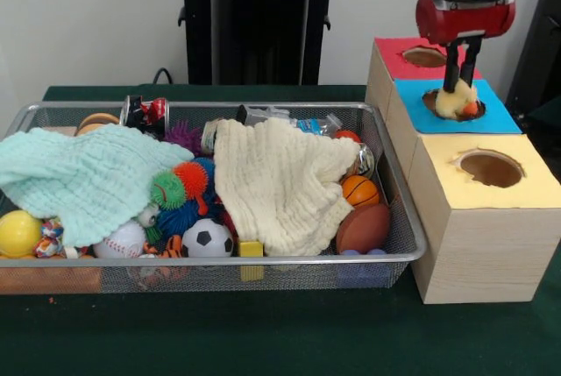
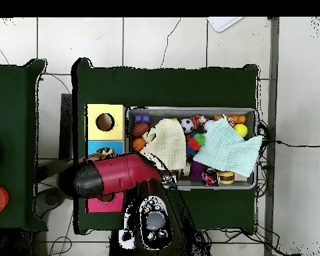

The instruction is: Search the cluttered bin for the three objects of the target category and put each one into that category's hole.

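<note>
My gripper hangs over the pale wooden box at the right. It is shut on a small pale yellow plush toy with an orange bit. The toy sits in the mouth of the blue-surrounded hole. The red-surrounded hole lies just behind it and is open. The wire mesh bin stands left of the box. An orange and black striped scrap shows low between the baseball and the soccer ball. No monkey toy shows. In the overhead view my red arm partly covers the red and blue holes.
A mint cloth and a cream cloth cover much of the bin. Around them lie spiky balls, a soccer ball, a baseball, a football and a basketball. The yellow-surrounded hole is nearest the camera.
</note>
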Robot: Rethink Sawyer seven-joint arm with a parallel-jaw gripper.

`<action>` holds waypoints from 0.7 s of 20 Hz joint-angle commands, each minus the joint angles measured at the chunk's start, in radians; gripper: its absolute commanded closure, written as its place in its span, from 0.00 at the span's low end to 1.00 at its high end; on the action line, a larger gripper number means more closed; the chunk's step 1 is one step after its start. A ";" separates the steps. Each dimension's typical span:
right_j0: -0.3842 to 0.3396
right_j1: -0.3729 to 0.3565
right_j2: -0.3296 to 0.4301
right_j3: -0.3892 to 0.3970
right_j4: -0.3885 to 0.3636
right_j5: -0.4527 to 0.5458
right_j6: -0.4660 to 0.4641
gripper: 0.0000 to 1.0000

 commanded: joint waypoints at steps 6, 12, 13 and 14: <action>0.037 -0.137 -0.080 0.380 0.037 0.036 0.203 1.00; -0.004 -0.216 -0.078 0.529 0.050 -0.034 0.176 1.00; -0.009 -0.206 -0.074 0.541 0.050 -0.064 0.182 1.00; -0.010 -0.187 -0.072 0.547 0.047 -0.098 0.189 1.00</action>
